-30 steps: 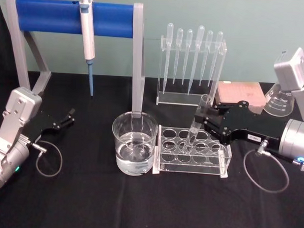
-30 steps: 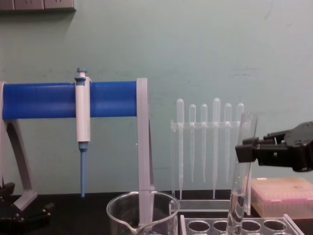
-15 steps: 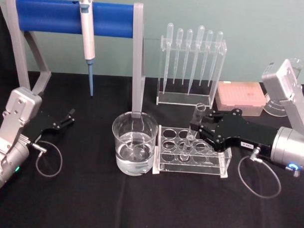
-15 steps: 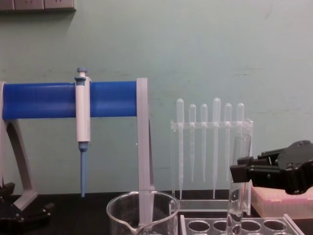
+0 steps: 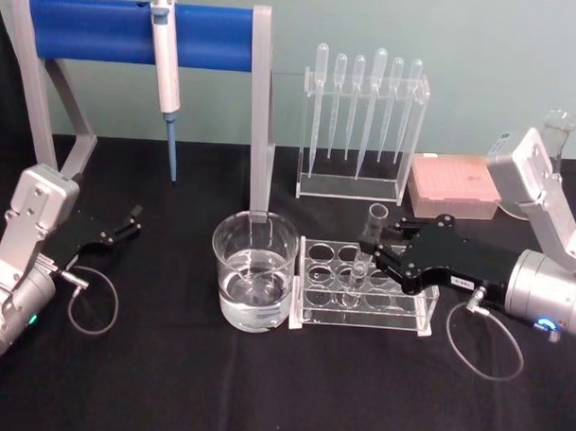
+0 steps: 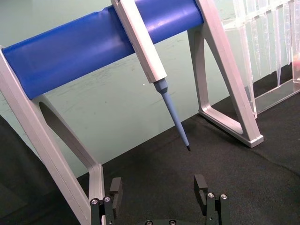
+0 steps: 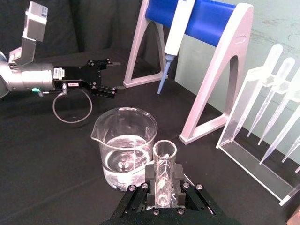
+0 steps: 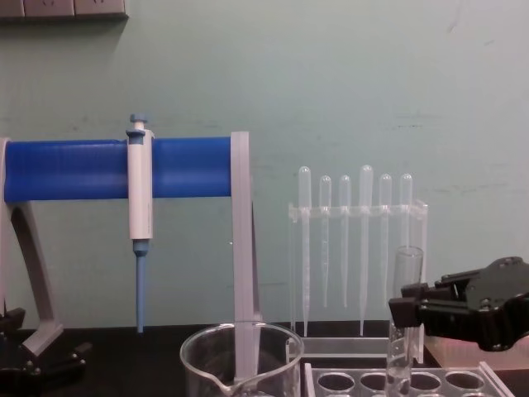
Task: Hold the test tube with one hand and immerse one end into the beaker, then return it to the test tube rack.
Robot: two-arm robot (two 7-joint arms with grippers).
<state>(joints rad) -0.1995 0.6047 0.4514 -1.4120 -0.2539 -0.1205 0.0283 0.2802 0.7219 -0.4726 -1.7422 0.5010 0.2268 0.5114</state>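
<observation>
Glass in a black grip: the right end effector (image 5: 374, 245) pinches the test tube (image 5: 368, 247) near its open rim, holding it upright with its rounded bottom lowered into a hole of the clear rack (image 5: 361, 286) at the middle of the black-draped bench (image 5: 263, 385). Just beside the rack, toward the bench's left edge, stands the beaker (image 5: 254, 282), partly filled with clear liquid. The left end effector (image 5: 127, 221) rests near the left edge, fingers spread and holding nothing, below the blue stand (image 5: 133, 32) carrying the white-and-blue pipettor (image 5: 164, 69).
</observation>
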